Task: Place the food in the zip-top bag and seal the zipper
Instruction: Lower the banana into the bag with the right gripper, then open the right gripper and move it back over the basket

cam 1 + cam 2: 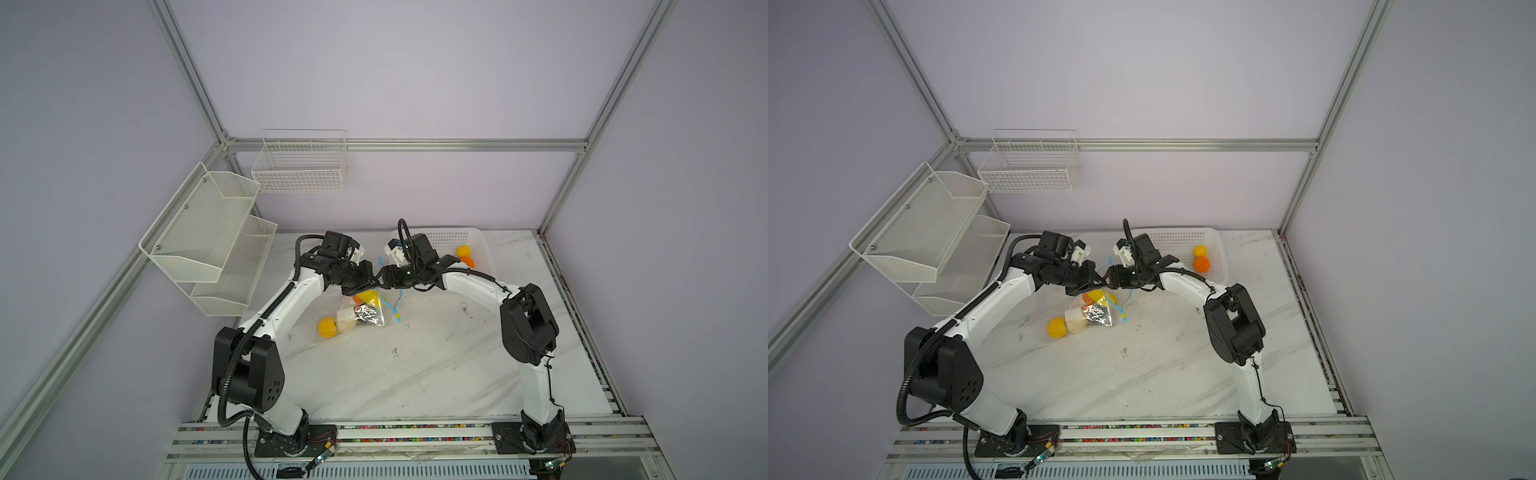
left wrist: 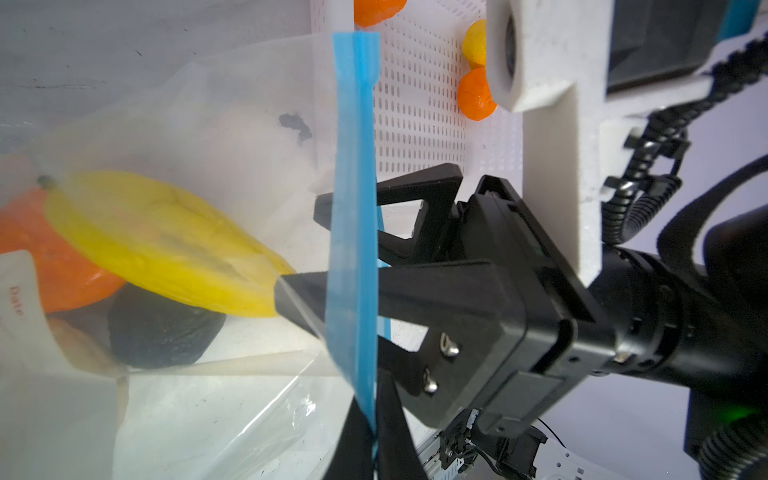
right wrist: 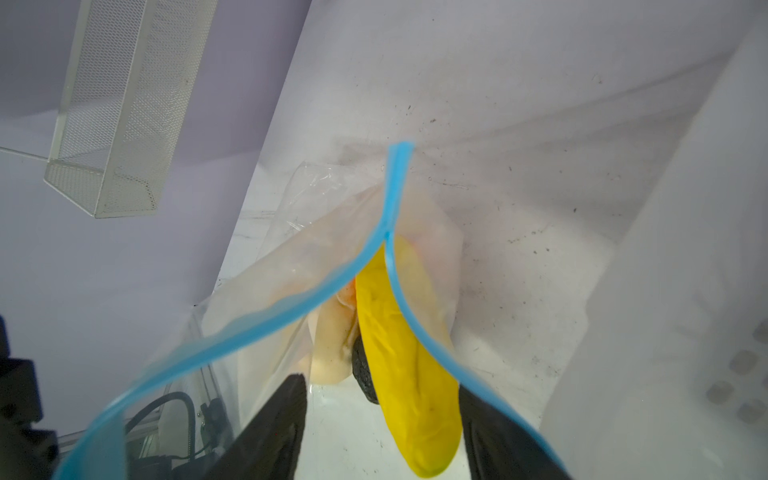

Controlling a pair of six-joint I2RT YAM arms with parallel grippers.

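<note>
Trouble first. Risking a snag on the zipper [image 3: 291, 316] when backing the right gripper [image 3: 380, 384] out of the zip-top bag [image 3: 324, 216], its fingers being spread wide inside the mouth with the long yellow piece [image 3: 399, 353] lying loose between them, possibly brushing one finger, though hard telling from the wrist view. Risking dragging that piece out again, or leaving it poking across the mouth and blocking the seal. Risking a collapsed mouth through slipping at the left gripper [image 2: 371, 419], clamped tight on the blue strip and lifting it just beside the basket [image 1: 457, 239].

Counting next: one bag, one zipper, one basket, two grippers. Counting five pieces in the bag beside the basket: the long yellow piece, one orange ball [image 2: 37, 257], one black lump [image 2: 162, 332], one cream ball [image 1: 345, 325], one yellow round [image 1: 326, 327]. Counting three inside the basket: two basket oranges [image 2: 476, 95] [image 2: 378, 10] and one basket yellow [image 2: 473, 41]. Needing those three bagged before sealing.
</note>
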